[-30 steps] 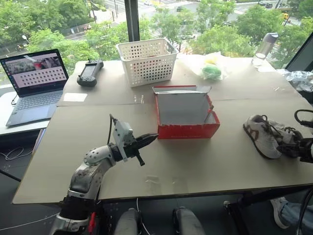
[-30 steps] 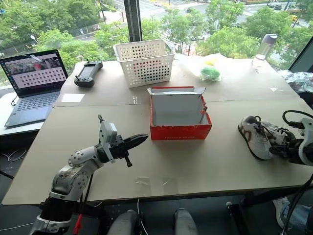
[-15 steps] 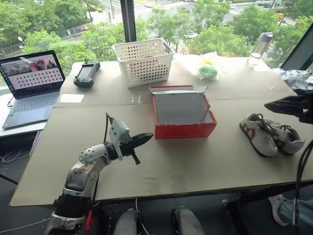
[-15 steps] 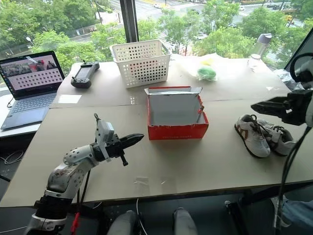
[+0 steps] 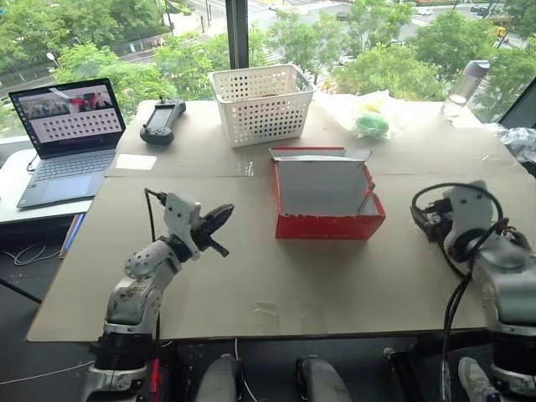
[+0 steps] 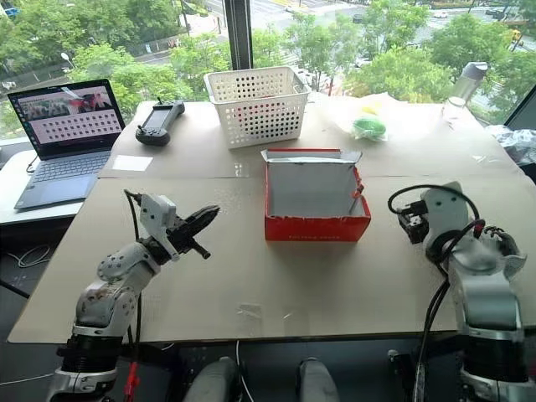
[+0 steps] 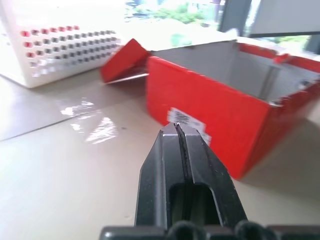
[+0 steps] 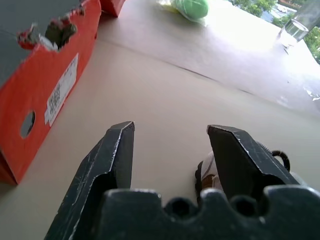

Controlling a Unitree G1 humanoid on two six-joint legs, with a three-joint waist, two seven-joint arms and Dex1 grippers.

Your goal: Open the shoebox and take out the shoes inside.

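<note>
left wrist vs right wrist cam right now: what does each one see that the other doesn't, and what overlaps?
Left wrist, not right wrist: the white basket, the shoebox's folded-back lid, and the shut left hand.

Right wrist, not left wrist: the open right hand, part of a whitish shoe behind one finger, a green object in a clear bag, and a bottle.

Both: the open red shoebox and the tan tabletop.
</note>
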